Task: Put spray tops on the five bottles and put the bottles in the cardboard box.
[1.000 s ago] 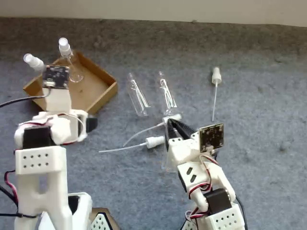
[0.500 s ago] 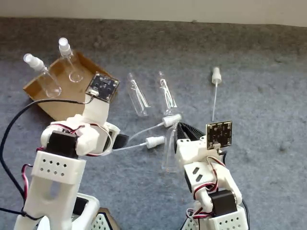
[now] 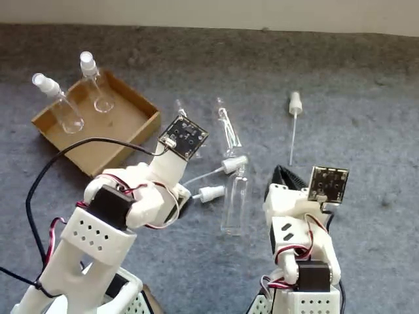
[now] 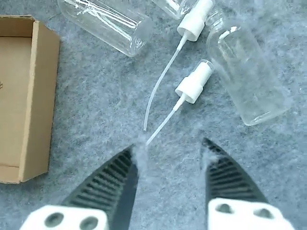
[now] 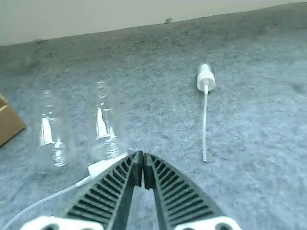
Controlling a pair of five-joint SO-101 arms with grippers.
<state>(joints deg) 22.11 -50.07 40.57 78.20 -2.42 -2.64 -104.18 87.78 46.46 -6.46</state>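
Two bottles with spray tops (image 3: 65,108) stand in the cardboard box (image 3: 134,134) at the back left. Three open clear bottles lie on the carpet: one (image 3: 236,203) (image 4: 244,76) at the centre, two farther back (image 3: 227,127) (image 5: 103,124) (image 4: 105,21) (image 5: 50,129). Two loose spray tops (image 3: 211,193) (image 4: 194,88) (image 3: 236,162) (image 4: 194,21) lie beside the centre bottle; a third (image 3: 295,104) (image 5: 206,81) lies at the back right. My left gripper (image 4: 168,153) is open just short of the nearer spray top's tube. My right gripper (image 3: 283,175) (image 5: 142,160) is shut and empty, to the right of the centre bottle.
Grey carpet covers the table. A pale wall (image 5: 96,19) runs along the far edge. Open carpet lies to the right of the third spray top and in front of the box (image 4: 29,96).
My left arm has swung from over the box to the right, above the loose spray tops. My right arm has pulled back to the right, away from the centre bottle.
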